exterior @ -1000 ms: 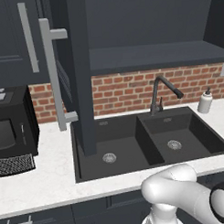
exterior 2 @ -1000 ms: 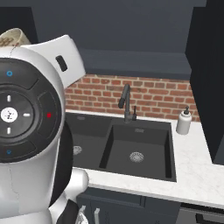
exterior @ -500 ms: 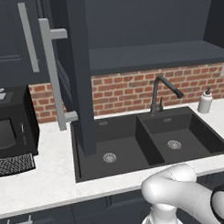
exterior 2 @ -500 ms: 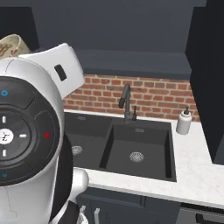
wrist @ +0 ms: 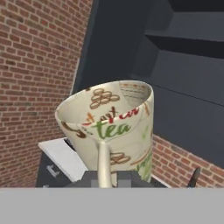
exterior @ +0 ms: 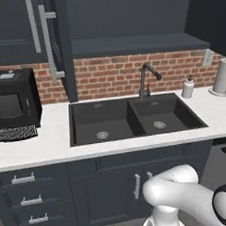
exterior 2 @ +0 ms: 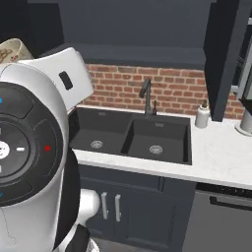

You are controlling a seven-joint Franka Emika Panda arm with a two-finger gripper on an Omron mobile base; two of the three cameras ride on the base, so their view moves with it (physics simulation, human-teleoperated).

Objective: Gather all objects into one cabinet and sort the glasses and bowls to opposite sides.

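Observation:
A cream cup [wrist: 109, 127] printed with brown marks and the word "tea" stands upright and close in the hand view. My gripper [wrist: 107, 176] is shut on its near side, the dark fingertips pinching the cup's cream handle. The cup's rim [exterior 2: 13, 49] also peeks out at the far left of the right base view, above my white arm. Behind the cup, the dark cabinet [wrist: 188, 74] stands open, showing its shelf. From the left base view, the cabinet door [exterior: 62, 47] with its long grey bar handle [exterior: 48, 41] hangs open over the counter.
A black double sink [exterior: 133, 116] with a dark faucet [exterior: 146, 79] is set in the white counter [exterior: 46, 145]. A soap dispenser [exterior: 188, 88] and a paper-towel roll [exterior: 221, 76] stand to the right, and a black appliance [exterior: 13, 97] stands left. Drawers and a dishwasher [exterior 2: 216, 221] lie below.
Both base views have pulled back from the counter, so the camera moved: the sink looks smaller and the lower cabinets now show. The cup stays in my shut gripper.

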